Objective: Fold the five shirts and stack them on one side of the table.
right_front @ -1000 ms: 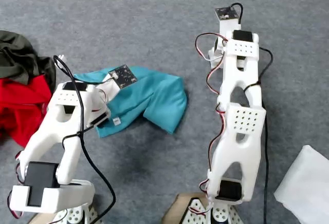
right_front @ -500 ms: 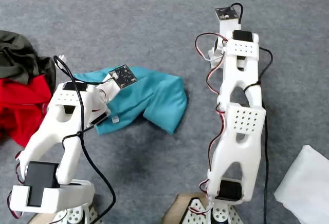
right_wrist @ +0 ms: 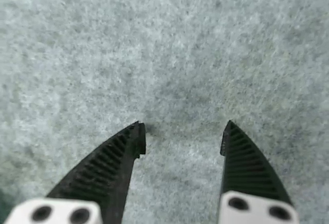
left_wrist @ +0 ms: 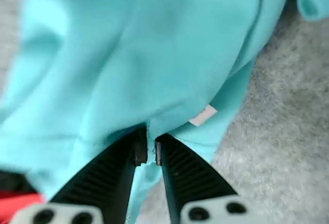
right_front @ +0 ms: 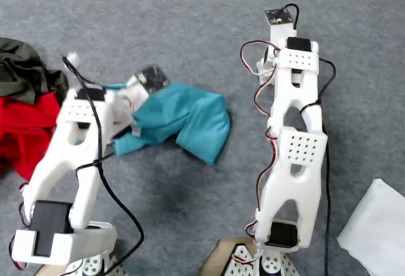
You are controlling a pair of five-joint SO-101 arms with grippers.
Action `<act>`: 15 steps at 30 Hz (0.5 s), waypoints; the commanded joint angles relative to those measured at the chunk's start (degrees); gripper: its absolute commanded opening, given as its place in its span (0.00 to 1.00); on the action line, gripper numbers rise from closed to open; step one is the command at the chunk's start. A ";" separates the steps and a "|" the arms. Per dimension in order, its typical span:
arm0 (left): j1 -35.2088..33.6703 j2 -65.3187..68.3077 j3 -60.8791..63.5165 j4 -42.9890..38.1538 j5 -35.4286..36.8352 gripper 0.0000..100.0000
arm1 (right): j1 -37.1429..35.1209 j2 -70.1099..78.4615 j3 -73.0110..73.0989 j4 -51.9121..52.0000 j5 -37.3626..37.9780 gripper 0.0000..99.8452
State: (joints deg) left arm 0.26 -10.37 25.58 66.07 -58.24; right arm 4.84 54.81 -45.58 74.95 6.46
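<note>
Teal shirt (left_wrist: 154, 54), white tag (left_wrist: 202, 115) unreadable, pinched by left gripper (left_wrist: 147, 149).

White left arm (right_front: 66, 156) and right arm (right_front: 297, 149) carry black and red cables (right_front: 327, 194) and black ribbed fingers (left_wrist: 180, 167).

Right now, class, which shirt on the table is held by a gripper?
The teal shirt: the left gripper is shut on its edge. The red shirt and dark green shirt lie untouched.
</note>
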 commanded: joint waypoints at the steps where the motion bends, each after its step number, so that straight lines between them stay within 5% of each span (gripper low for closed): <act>1: 0.53 -3.21 -17.41 13.36 2.81 0.02 | -0.57 -0.40 -2.86 0.62 0.62 0.24; 8: -1.23 -3.21 -44.04 28.13 6.42 0.02 | -0.57 -0.75 -4.26 2.46 0.62 0.24; 15: -10.29 -3.12 -55.74 29.71 6.42 0.02 | -0.66 -0.57 -22.73 22.15 9.49 0.24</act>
State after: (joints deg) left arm -6.15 -11.52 -24.79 95.52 -52.44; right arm 4.84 54.81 -59.65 88.48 11.47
